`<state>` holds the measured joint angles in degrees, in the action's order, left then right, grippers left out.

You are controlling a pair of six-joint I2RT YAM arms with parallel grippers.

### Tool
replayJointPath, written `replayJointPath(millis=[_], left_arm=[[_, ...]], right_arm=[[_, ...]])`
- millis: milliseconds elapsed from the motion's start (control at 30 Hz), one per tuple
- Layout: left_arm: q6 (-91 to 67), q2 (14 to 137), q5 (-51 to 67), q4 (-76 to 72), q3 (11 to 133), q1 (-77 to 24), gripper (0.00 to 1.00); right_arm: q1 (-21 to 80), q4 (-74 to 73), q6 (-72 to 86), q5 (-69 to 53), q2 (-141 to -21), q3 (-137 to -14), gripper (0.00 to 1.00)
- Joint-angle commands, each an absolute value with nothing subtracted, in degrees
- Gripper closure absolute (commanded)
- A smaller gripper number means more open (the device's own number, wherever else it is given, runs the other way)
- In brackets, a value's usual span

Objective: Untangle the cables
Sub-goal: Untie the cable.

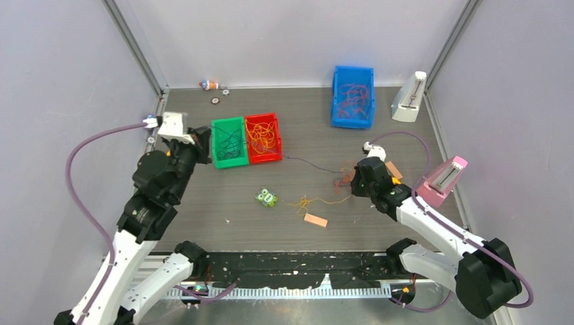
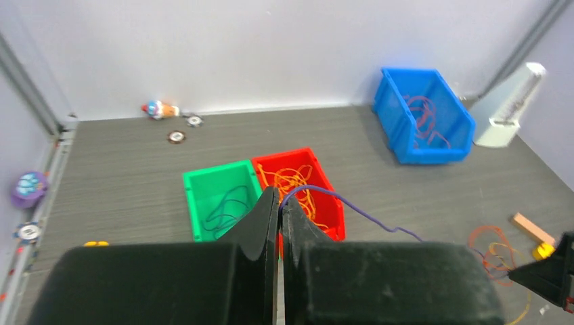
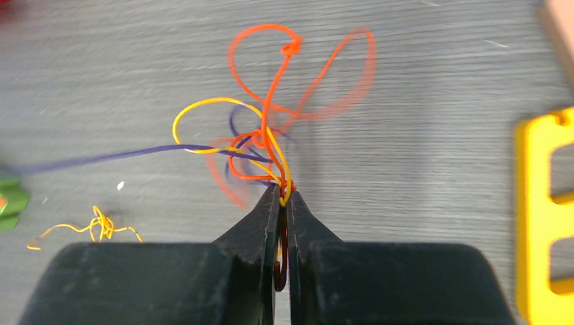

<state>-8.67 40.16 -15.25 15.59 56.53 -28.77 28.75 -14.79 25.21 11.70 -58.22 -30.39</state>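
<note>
Cables (image 1: 262, 137) lie in three bins (image 1: 352, 122): green, red, blue.

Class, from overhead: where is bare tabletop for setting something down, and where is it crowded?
Bare: the stretch between the red plastic bin and the blue plastic bin; also left of the small green toy. Crowded: around the right claw, with tangled thin cables and a tan block.

You see orange, yellow and purple cables (image 3: 265, 135), a grey table (image 1: 203, 200), a green bin (image 1: 227, 122), a red bin (image 1: 265, 158), a blue bin (image 1: 352, 122).
</note>
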Motion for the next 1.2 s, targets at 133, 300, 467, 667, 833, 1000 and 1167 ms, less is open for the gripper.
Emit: replayJointPath(millis=[133, 300, 467, 667, 833, 1000, 1167], left_arm=[[-7.3, 37.5, -27.2, 22.2, 62.9, -25.4, 1.0], [-6.9, 32.8, -35.4, 16.9, 57.6, -24.8, 1.0], [-7.9, 32.1, -31.3, 17.9, 55.1, -24.7, 1.0], [-13.5, 35.0, -12.8, 19.7, 49.3, -24.8, 1.0], [-17.7, 39.1, -5.7, 20.6, 45.9, -24.9, 0.36], [-17.0, 44.0, 3.7, 16.5, 45.9, -25.9, 0.12], [-13.9, 49.8, 19.3, 5.2, 46.6, -27.8, 0.14]], right_arm=[[19.7, -19.8, 30.6, 21.5, -53.8, -31.1, 0.94], [18.5, -20.5, 32.2, 23.3, -49.7, -30.7, 0.95], [18.5, -17.1, 24.9, 12.5, -45.2, -31.1, 0.94], [18.5, -13.9, 20.9, -5.7, -41.8, -34.1, 0.95], [18.5, -17.5, 18.4, -14.9, -44.0, -40.9, 0.95], [18.7, -21.5, 15.8, -21.7, -46.1, -46.5, 0.94], [19.0, -23.8, 13.9, -26.2, -47.1, -50.4, 0.94]])
